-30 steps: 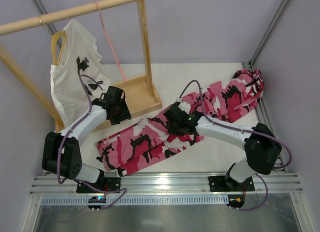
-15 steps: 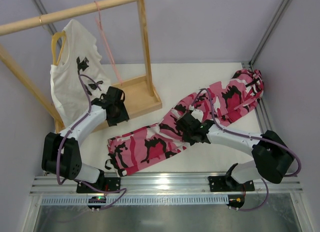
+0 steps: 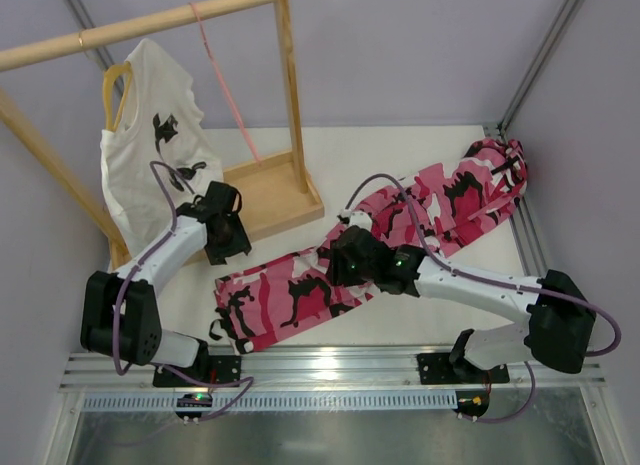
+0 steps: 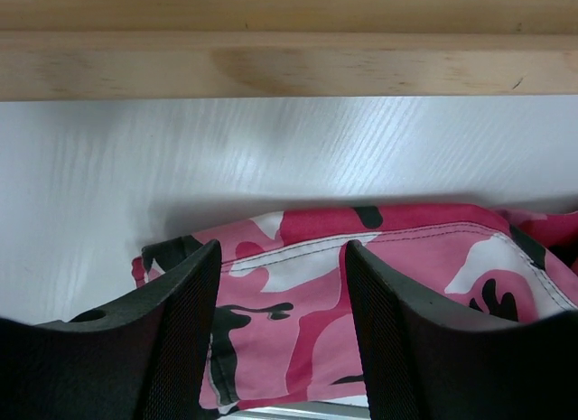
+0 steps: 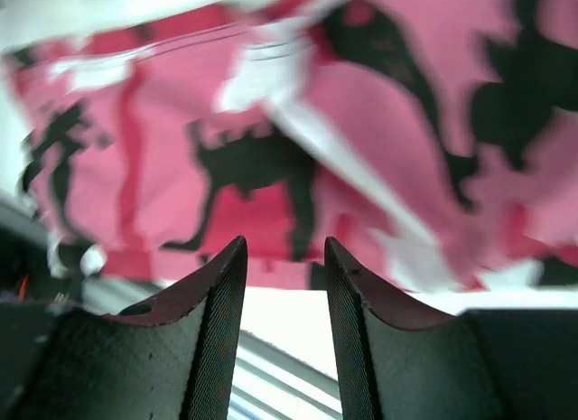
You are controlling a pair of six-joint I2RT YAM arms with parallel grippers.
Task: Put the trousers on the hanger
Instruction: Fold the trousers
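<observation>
Sprawling trousers (image 3: 290, 295) near front table (image 3: 400, 325) edge

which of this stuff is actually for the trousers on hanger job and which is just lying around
For the job:
- trousers, the pink camouflage ones
- pink hanger, the thin wire one

Just there:
- white T-shirt
- yellow hanger holding that shirt
- wooden rack that both hangers hang from
</observation>
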